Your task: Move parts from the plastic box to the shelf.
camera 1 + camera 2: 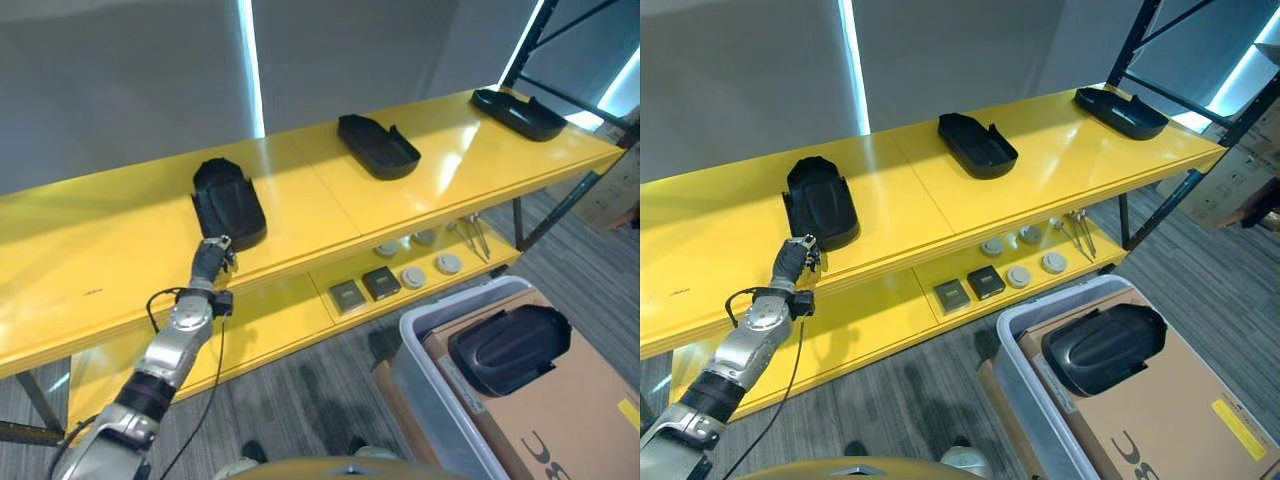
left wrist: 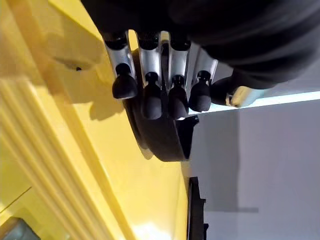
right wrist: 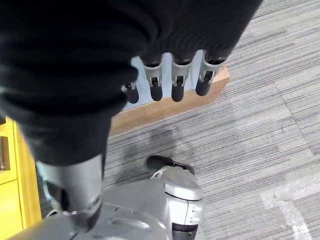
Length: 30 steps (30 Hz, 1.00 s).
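Fingers closed at the black part's near edge, shelf front.

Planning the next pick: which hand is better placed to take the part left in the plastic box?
Probably the right hand: it hangs free over the floor beside the plastic box, while the left hand is at the shelf.
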### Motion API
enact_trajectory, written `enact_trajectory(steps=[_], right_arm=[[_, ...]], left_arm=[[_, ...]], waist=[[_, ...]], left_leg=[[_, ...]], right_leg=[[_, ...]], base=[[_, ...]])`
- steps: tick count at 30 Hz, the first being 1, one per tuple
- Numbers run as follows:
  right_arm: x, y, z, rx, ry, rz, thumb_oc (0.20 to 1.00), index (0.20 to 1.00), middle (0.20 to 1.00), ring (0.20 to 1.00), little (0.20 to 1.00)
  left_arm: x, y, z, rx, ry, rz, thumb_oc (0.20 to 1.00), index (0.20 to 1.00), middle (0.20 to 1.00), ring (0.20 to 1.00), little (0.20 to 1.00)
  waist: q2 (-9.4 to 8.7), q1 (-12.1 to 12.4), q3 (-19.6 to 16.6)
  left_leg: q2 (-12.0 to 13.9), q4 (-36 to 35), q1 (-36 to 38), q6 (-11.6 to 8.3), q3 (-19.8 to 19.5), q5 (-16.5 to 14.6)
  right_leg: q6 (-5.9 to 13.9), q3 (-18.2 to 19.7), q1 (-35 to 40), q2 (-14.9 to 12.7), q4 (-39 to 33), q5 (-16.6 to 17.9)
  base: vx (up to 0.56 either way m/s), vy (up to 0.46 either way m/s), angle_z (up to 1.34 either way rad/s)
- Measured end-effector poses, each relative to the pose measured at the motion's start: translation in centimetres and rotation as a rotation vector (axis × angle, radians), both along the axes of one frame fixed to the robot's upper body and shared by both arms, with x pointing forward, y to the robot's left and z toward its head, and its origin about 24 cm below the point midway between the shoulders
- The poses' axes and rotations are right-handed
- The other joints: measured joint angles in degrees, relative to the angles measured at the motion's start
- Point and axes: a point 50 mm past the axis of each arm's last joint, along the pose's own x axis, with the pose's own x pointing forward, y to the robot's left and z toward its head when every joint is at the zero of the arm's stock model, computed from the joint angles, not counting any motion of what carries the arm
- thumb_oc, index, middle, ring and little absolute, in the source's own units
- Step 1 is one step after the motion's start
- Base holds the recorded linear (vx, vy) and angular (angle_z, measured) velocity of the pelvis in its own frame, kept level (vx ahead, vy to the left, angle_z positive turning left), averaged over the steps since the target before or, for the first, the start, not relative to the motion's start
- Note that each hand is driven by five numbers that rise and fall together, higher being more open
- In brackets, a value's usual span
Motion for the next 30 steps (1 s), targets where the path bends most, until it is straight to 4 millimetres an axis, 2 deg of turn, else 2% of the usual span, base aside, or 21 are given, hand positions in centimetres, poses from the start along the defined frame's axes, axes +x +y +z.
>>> enact_trajectory(steps=[11, 14, 22, 30], right_arm=[[0.2, 0.3, 0.0, 0.002, 0.001, 0.041, 1.000, 1.000, 1.000, 1.000, 1.000], [0.2, 0.3, 0.0, -0.001, 0.002, 0.055, 1.000, 1.000, 1.000, 1.000, 1.000], [0.1, 0.4, 0.0, 0.028, 0.009, 0.063, 1.000, 1.000, 1.000, 1.000, 1.000], [0.1, 0.4, 0.0, 0.031, 0.009, 0.065, 1.000, 1.000, 1.000, 1.000, 1.000]], left_arm=[[0.5, -1.1, -0.3, -0.034, 0.010, 0.000, 0.200, 0.200, 0.200, 0.200, 0.200], [0.4, -0.8, -1.0, -0.027, 0.039, 0.020, 0.200, 0.200, 0.200, 0.200, 0.200], [1.7, 0.2, -1.0, 0.008, 0.044, 0.113, 0.200, 0.200, 0.200, 0.200, 0.200], [2.2, 1.2, -1.1, 0.044, 0.058, 0.186, 0.200, 0.200, 0.200, 0.200, 0.200]], waist=[[-1.05, -1.90, 0.58], [-1.20, -1.92, 0.60], [-1.52, -2.49, 0.43], [-1.89, -3.22, 0.28]], left_leg=[[0.19, 0.00, 1.08, -0.13, 1.71, -0.40], [0.26, -0.01, 1.72, -0.35, 2.33, -0.70], [0.28, 0.00, 1.94, -0.32, 2.53, -0.66], [0.36, 0.00, 2.57, -0.33, 3.12, -0.68]], right_leg=[[-0.12, 1.55, 0.00, 0.12, 0.15, 0.10], [-0.13, 2.31, 0.24, 0.18, 0.16, 0.10], [-0.15, 2.55, 0.21, 0.27, 0.34, 0.16], [-0.16, 3.13, 0.31, 0.32, 0.69, 0.16]], base=[[0.02, -0.012, -0.07], [0.04, -0.011, -0.11], [0.04, -0.011, -0.01], [0.04, -0.002, -0.04]])
